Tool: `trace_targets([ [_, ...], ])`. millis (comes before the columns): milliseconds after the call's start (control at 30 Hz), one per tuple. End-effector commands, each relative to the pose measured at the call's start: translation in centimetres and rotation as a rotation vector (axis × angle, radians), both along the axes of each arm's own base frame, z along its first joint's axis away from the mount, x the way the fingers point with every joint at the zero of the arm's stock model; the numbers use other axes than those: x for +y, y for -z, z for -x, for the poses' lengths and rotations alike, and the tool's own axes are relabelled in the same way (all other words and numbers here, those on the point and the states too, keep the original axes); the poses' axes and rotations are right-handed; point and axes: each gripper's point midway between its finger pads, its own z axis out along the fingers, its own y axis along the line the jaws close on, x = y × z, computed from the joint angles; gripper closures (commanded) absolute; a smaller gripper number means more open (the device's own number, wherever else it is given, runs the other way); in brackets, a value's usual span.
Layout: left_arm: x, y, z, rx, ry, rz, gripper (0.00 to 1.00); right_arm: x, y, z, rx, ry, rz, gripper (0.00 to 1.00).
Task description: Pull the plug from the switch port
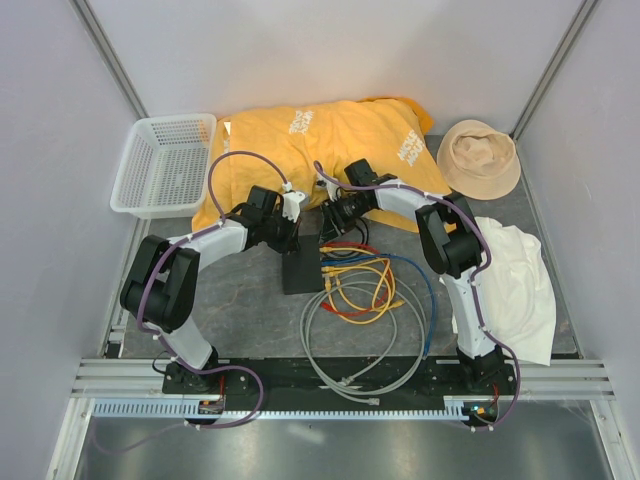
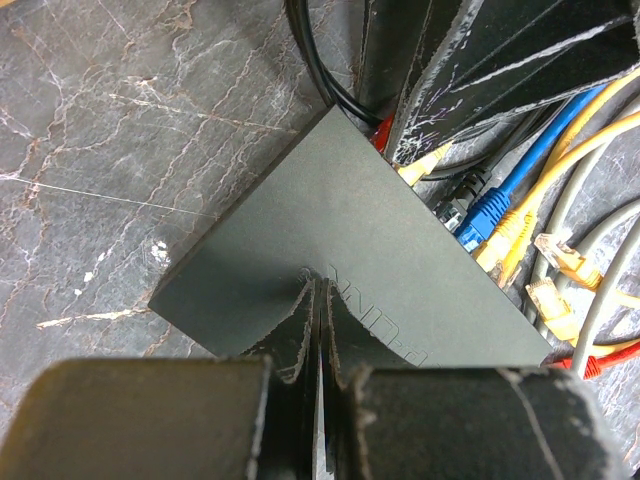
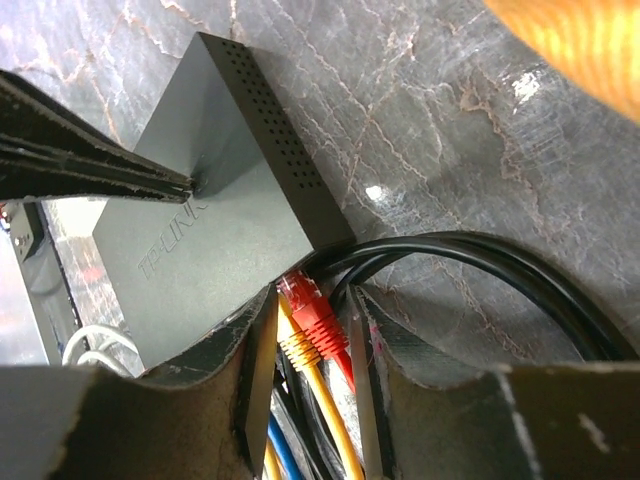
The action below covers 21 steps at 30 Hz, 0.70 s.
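The black switch (image 1: pixel 300 272) lies flat mid-table, its ports facing right with several cables plugged in. In the right wrist view the red plug (image 3: pixel 318 322) sits in the end port next to a yellow plug (image 3: pixel 301 352). My right gripper (image 3: pixel 312 292) is open, its fingers (image 3: pixel 258 345) straddling both plugs at the switch's (image 3: pixel 215 235) port face. My left gripper (image 2: pixel 320 285) is shut and empty, its tips pressing down on the switch's top (image 2: pixel 300 220). In the top view the left gripper (image 1: pixel 291 238) and right gripper (image 1: pixel 327 232) meet over the switch's far end.
Black cables (image 3: pixel 480 260) curve past the right finger. Coils of yellow (image 1: pixel 360 292), blue (image 1: pixel 428 290) and grey (image 1: pixel 360 350) cable lie right of and in front of the switch. A white basket (image 1: pixel 165 165), a yellow cloth (image 1: pixel 320 140), a hat (image 1: pixel 480 158) and a white cloth (image 1: pixel 515 280) are around.
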Motion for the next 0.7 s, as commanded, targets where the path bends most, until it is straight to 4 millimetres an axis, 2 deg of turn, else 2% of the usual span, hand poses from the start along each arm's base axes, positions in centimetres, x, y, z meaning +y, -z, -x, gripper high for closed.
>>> trace_targets([
  [0, 0.5, 1.2, 0.8, 0.051, -0.020, -0.045, 0.98, 0.1, 2.4, -0.2, -0.030, 0.027, 0.113, 0.58],
  [367, 0.5, 1.3, 0.7, 0.051, -0.021, -0.049, 0.98, -0.2, 3.3, 0.0, -0.046, 0.030, 0.163, 0.65],
  [667, 0.4, 1.4, 0.7, 0.053, -0.018, -0.055, 0.98, -0.4, 4.1, 0.4, -0.087, 0.016, 0.239, 0.79],
])
